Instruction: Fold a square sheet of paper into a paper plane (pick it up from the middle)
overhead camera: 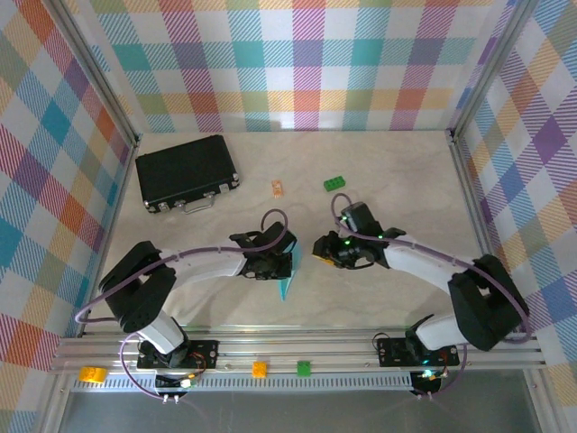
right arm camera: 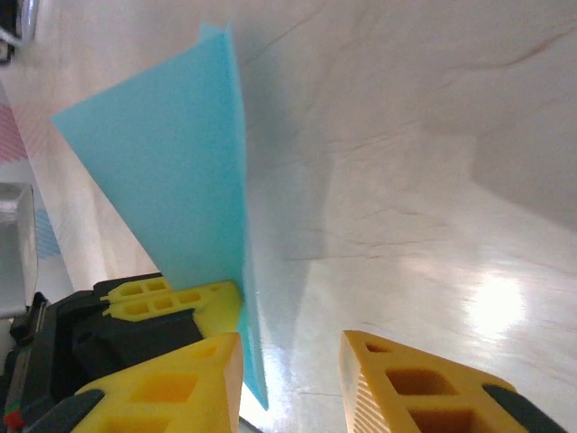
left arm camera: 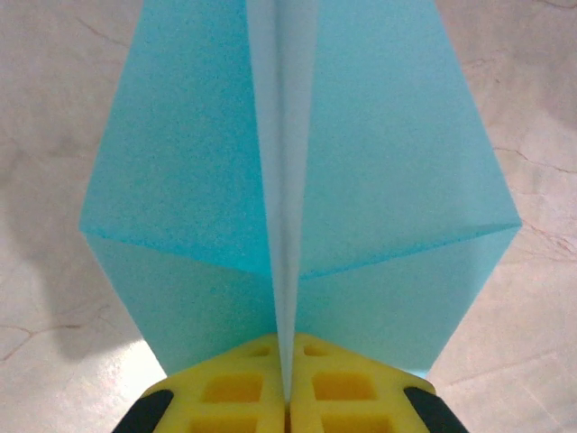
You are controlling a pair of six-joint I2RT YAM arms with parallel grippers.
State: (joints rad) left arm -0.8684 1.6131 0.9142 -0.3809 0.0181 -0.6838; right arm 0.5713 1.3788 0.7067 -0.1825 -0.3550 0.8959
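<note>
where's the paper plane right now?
The paper plane is near table centre in the top view, pinched along its fold by the left gripper, open right gripper just right of it.

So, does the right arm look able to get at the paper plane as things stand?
Probably yes: the right claw stands open right beside the paper plane, with nothing between them. The left claw is shut on its fold.
</note>
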